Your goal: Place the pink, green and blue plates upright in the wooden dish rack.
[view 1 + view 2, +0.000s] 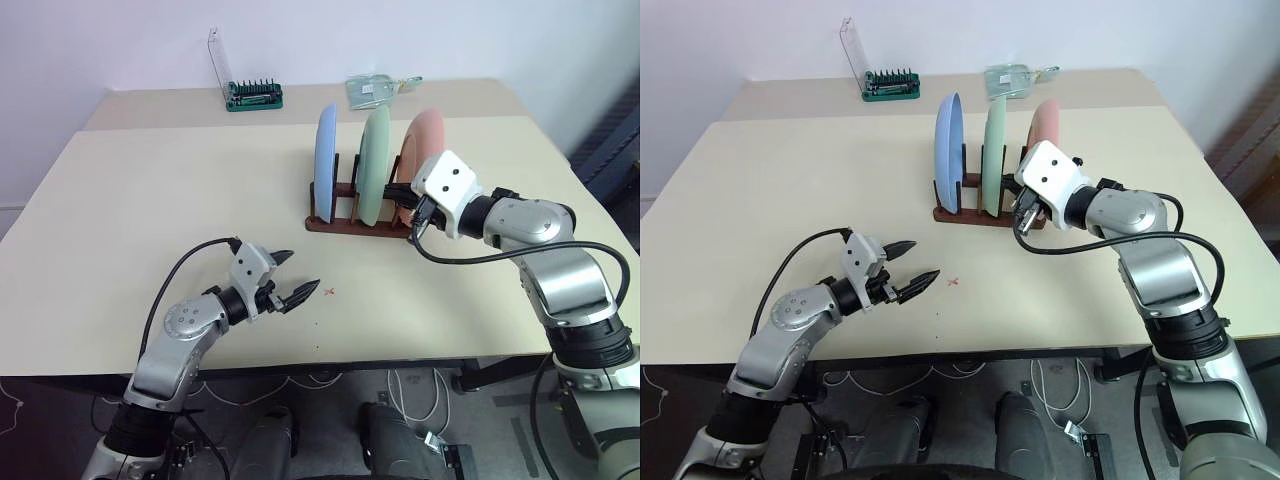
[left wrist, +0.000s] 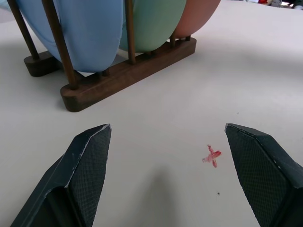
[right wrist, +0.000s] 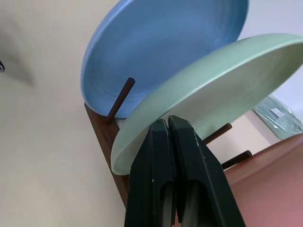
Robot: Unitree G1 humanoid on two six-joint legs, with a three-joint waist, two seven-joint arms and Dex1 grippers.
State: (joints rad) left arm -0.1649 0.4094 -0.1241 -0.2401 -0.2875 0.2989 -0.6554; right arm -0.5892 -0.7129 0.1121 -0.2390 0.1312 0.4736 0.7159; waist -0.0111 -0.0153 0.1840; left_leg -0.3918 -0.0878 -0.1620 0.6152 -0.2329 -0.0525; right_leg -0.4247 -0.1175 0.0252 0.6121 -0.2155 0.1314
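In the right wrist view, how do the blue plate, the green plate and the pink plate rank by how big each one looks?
1. green plate and blue plate: look alike in size, so no ranking; the green one is nearer and overlaps the blue.
2. pink plate: looks smallest, but the picture's edge cuts it off, so its true size is unsure.

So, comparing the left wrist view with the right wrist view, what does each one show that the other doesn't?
Left wrist view alone: the open left pincer and, between its fingers, a small red cross mark on the table.

Right wrist view alone: the shut right pincer right at the green plate's rim, and a clear packet lying behind.

Both: the blue plate, the green one and the pink plate standing upright in the wooden dish rack.
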